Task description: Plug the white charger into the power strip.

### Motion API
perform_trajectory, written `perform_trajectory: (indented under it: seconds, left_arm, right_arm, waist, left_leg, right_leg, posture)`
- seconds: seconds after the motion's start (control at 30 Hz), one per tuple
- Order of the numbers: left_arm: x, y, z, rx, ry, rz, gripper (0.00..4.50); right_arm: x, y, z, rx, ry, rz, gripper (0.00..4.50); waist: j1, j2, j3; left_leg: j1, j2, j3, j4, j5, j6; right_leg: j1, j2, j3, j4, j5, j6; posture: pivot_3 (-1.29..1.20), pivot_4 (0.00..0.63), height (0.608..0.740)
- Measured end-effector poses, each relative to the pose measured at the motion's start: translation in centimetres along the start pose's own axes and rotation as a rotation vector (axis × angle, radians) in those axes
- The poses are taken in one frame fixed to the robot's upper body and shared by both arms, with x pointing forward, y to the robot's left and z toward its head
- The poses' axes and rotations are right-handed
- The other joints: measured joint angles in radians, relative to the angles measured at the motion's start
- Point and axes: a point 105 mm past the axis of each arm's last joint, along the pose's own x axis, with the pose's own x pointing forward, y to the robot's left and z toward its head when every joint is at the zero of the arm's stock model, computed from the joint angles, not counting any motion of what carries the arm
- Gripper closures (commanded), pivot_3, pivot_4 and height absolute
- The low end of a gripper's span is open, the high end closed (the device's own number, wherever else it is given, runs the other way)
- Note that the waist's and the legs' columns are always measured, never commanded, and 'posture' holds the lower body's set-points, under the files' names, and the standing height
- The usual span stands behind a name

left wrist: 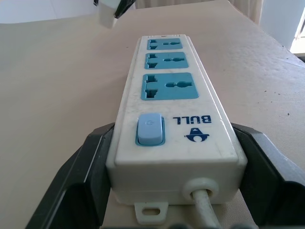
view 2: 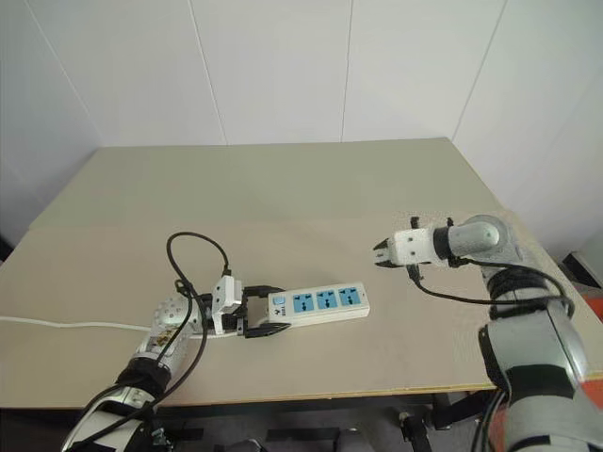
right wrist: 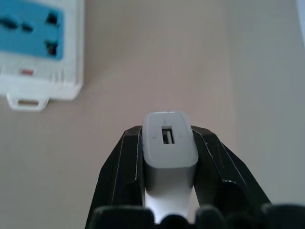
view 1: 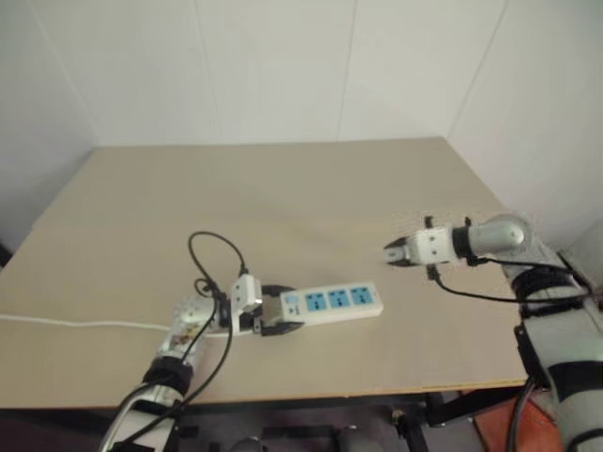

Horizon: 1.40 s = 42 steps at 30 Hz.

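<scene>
Tabletop (view 1: 283, 188): pale beige, running from the white wall panels at the top of the head views to its front edge low in the frame.
Power strip (view 1: 332, 301): lies flat just below the centre of the frame, long axis nearly left to right, three blue socket faces up in a row, a blue switch at its left end.
Left claw (view 1: 280, 316): lower left of centre, its black fingers (left wrist: 81, 176) spread wide and set on either long side of the strip's switch end, holding it.
White cord (view 1: 85, 325): leaves the strip's left end and trails across the tabletop to the left edge of the frame.
White charger (right wrist: 169, 148): pinched between the right claw's two black fingers, its slotted end face towards the wrist camera.
Right claw (view 1: 396, 253): right of centre, closed on the charger, raised off the tabletop, tips pointing left towards the strip, well apart from it.
In between: bare tabletop from the strip's right end to the claw.
Black cable (view 1: 212, 250): loops up off the left wrist, just left of the strip.
</scene>
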Motion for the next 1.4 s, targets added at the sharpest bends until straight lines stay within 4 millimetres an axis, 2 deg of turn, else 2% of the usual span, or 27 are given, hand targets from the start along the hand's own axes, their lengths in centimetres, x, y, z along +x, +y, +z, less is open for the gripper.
perform_trajectory:
  seconds: [0.07, 0.17, 0.27, 0.4, 0.57, 0.8, 0.97, 1.4]
  left_arm:
    - [-0.1, -0.2, 0.0, -0.004, -0.004, -0.023, 1.22]
    - [-0.3, -0.5, -0.1, 0.009, -0.007, -0.053, 1.22]
    - [-0.3, -0.4, -0.1, 0.016, -0.008, -0.077, 1.22]
    - [-0.3, -0.2, -0.1, 0.009, -0.003, -0.107, 1.22]
    - [-0.2, 0.0, 0.0, 0.002, 0.004, -0.138, 1.22]
    - [-0.3, 0.1, 0.0, -0.002, 0.007, -0.147, 1.22]
    - [-0.3, 0.1, 0.0, -0.003, 0.007, -0.146, 1.22]
    - [-0.1, 0.0, 0.0, -0.021, 0.004, -0.148, 1.22]
  right_arm:
    - [-0.6, -0.8, 2.1, 0.174, -0.155, -0.070, 3.38]
    - [-1.1, -1.1, 4.6, 0.319, -0.310, -0.092, 3.38]
    - [0.2, 0.3, 5.6, 0.452, -0.404, -0.060, 3.38]
    - [2.6, 3.0, 5.8, 0.588, -0.456, -0.014, 3.38]
    - [4.6, 5.4, 6.6, 0.634, -0.468, 0.051, 3.38]
    - [5.1, 6.9, 8.0, 0.602, -0.506, 0.118, 3.38]
    - [6.2, 8.4, 8.6, 0.539, -0.529, 0.172, 3.38]
    - [7.4, 9.1, 7.8, 0.514, -0.529, 0.269, 3.38]
  waist:
    - [0.001, 0.000, 0.000]
    - [0.007, 0.000, 0.000]
    - [0.011, 0.000, 0.000]
    - [0.012, 0.000, 0.000]
    - [0.012, 0.000, 0.000]
    - [0.012, 0.000, 0.000]
    - [0.012, 0.000, 0.000]
    - [0.013, 0.000, 0.000]
  left_leg:
    - [0.000, 0.000, 0.000, 0.000, 0.000, 0.000]
    - [0.000, 0.000, 0.000, 0.000, 0.000, 0.000]
    - [0.000, 0.000, 0.000, 0.000, 0.000, 0.000]
    - [-0.001, 0.000, 0.000, 0.001, 0.000, 0.000]
    - [-0.002, 0.000, 0.000, 0.001, 0.000, 0.000]
    - [-0.002, 0.000, 0.000, 0.001, 0.000, 0.000]
    - [-0.002, 0.000, 0.000, 0.001, 0.000, 0.000]
    - [-0.002, 0.000, 0.000, 0.001, 0.000, 0.000]
  right_leg:
    - [0.000, 0.000, 0.000, 0.000, 0.000, 0.000]
    - [0.000, 0.000, 0.000, 0.000, 0.000, 0.000]
    - [0.000, 0.000, 0.000, 0.000, 0.000, 0.000]
    - [-0.001, 0.000, -0.001, 0.000, 0.000, 0.000]
    - [-0.002, 0.000, -0.001, -0.001, 0.000, 0.001]
    - [-0.002, 0.001, -0.001, -0.001, 0.000, 0.001]
    - [-0.002, 0.001, -0.001, -0.001, 0.000, 0.001]
    - [-0.001, 0.001, -0.001, -0.001, 0.000, 0.001]
  posture:
    - [0.00, 0.150, 0.740]
    - [0.00, 0.150, 0.740]
    - [0.00, 0.150, 0.740]
    - [0.00, 0.150, 0.740]
    - [0.00, 0.150, 0.740]
    - [0.00, 0.150, 0.740]
    - [0.00, 0.150, 0.740]
    - [0.00, 0.150, 0.740]
